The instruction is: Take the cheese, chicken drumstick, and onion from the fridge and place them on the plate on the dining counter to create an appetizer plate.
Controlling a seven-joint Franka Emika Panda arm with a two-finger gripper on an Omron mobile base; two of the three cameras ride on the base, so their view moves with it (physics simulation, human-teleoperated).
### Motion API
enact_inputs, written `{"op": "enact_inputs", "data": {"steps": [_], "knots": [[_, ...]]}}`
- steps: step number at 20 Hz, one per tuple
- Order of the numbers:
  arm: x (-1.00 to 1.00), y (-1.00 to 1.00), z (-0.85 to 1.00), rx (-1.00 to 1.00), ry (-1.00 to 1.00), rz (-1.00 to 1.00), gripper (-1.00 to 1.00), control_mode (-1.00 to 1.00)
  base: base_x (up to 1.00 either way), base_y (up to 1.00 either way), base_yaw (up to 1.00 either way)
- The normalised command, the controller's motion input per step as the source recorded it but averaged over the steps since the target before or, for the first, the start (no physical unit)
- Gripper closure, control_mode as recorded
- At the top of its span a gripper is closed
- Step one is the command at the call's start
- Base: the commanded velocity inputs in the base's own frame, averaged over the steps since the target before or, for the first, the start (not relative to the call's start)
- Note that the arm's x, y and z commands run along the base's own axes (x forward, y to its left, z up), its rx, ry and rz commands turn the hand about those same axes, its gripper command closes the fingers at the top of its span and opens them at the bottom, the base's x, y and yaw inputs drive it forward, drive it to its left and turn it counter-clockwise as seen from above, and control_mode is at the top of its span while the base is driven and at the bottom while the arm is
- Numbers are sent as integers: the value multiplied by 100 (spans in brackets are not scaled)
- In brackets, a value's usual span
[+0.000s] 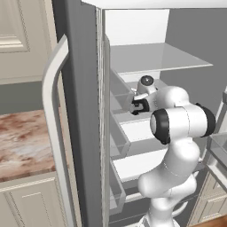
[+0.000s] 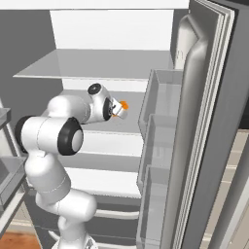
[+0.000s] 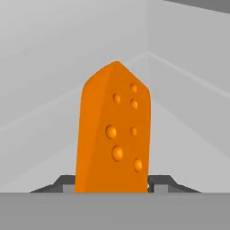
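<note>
The fridge [image 2: 209, 121] stands open, and the white arm reaches into it at the height of a middle shelf. Inside are white shelves [image 2: 107, 65] one above the other, and the ones that can be seen are bare. In the right base view the open door carries three clear door bins [image 2: 160, 146], stacked from top to bottom, and no food shows in them. In the left base view the other door with its long curved pale handle [image 1: 53, 115] is at the left, and its bins show nothing in them either.

The gripper [image 2: 118, 109] is deep inside the fridge, above the middle shelf. In the right base view a small orange piece, the cheese [image 2: 123, 105], shows at its tip. In the hand view the cheese [image 3: 114, 130] stands between the two dark finger tips [image 3: 159, 182], with one tip at each side of its lower part. It is an orange wedge with small round dimples on its face and its point away from the hand. The jaws are open around the cheese. Behind the cheese is the white back corner of the fridge.

In the left base view a marbled brown surface [image 1: 22, 142] on cream cabinets lies to the left of the fridge.
</note>
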Motion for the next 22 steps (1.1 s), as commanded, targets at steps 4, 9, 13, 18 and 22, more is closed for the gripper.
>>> {"op": "enact_inputs", "data": {"steps": [4,9,13,18,22], "knots": [[0,-44,-8,0,0,-1,100,-100,0,0,0],[0,-35,-9,0,0,-2,100,-100,0,0,0],[-13,-20,-9,0,0,-3,100,-100,0,0,0],[-88,0,0,0,-2,-3,100,-100,0,0,0],[-100,0,15,0,-4,-1,100,-100,0,0,0]]}}
